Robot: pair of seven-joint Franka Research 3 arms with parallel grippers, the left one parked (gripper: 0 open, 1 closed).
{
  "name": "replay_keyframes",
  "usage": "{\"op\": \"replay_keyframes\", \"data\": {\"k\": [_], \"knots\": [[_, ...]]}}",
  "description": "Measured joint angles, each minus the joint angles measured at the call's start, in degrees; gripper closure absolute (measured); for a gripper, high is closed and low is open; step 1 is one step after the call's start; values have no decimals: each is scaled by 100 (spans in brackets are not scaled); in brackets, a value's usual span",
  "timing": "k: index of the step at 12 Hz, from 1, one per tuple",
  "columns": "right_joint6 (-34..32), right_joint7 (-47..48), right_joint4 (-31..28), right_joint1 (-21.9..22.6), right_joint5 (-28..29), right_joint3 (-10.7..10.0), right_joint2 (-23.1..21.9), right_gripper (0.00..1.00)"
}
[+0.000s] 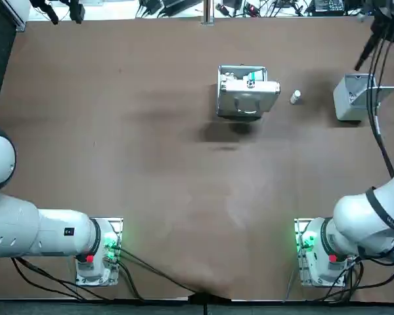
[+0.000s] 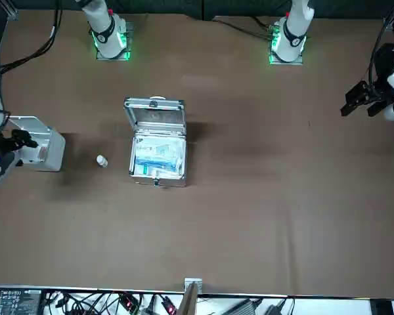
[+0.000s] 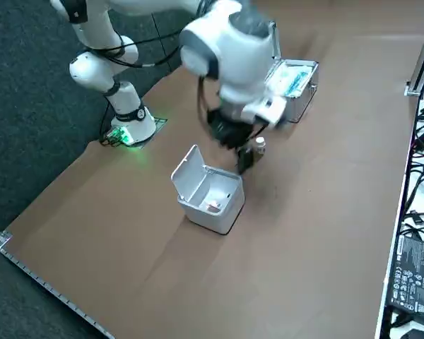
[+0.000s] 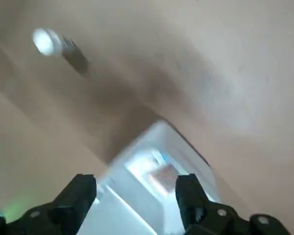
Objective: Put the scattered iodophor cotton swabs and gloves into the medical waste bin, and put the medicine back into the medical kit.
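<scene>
**Item: medicine bottle.** The medicine bottle is a small container with a white cap. It appears to stand upright on the bare table, between the medical kit and the medical waste bin, touching neither. It lies nearer the kit than the bin.

**Handling assessment.** The bottle is judged light and rigid, with a smooth, rounded wall. It is unlikely to deform under the fingers, but it may tip or roll if struck off-centre. Recommended hold: across the body just below the cap, approached from above, with the fingers closing squarely on opposite sides.

**Destination.** The kit stands with its lid raised. Packets with blue-green printing occupy its tray; free space for the bottle cannot be confirmed from these views.

**Waste bin.** The lid is tipped back. A small reddish-and-white item lies at the bottom. No swabs or gloves are visible on the table, so the bottle is judged to be the one outstanding item.

**Claw state.** The right gripper hangs over the open bin, well above it. Its fingers are spread apart and carry nothing.

**Next requirement.** Travel sideways toward the bottle, then descend.
</scene>
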Motion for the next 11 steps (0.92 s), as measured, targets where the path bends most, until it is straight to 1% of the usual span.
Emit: {"op": "replay_keyframes", "data": {"k": [3, 7, 8, 9, 11], "knots": [[-19, 860, -2, 662, 324, 24, -94, 0], [77, 2449, -146, 1440, 426, 36, -81, 1], [253, 2918, -254, 1607, 427, 38, -85, 1], [846, 3784, -626, 1902, 428, 41, -138, 1], [1481, 4511, -1118, 2134, 428, 41, -235, 1]]}}
